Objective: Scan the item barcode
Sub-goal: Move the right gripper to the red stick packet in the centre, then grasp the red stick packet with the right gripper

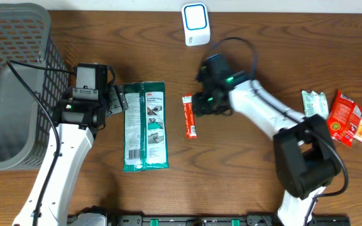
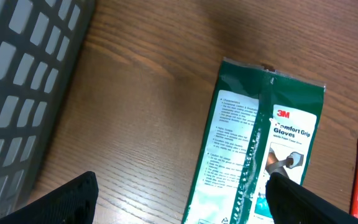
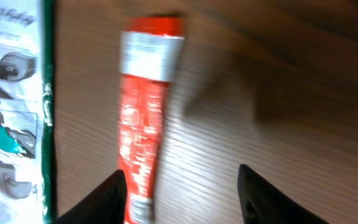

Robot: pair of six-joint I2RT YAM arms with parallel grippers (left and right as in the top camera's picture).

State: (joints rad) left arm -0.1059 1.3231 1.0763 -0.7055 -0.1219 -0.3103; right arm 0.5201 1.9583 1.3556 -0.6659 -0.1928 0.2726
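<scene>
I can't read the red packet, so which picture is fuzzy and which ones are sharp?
Right wrist view: blurred, so the print on the slim red foil sachet is unreadable; left wrist view: sharp, with readable lettering on the flat green plastic glove packet; overhead view: crisp and evenly lit.
</scene>
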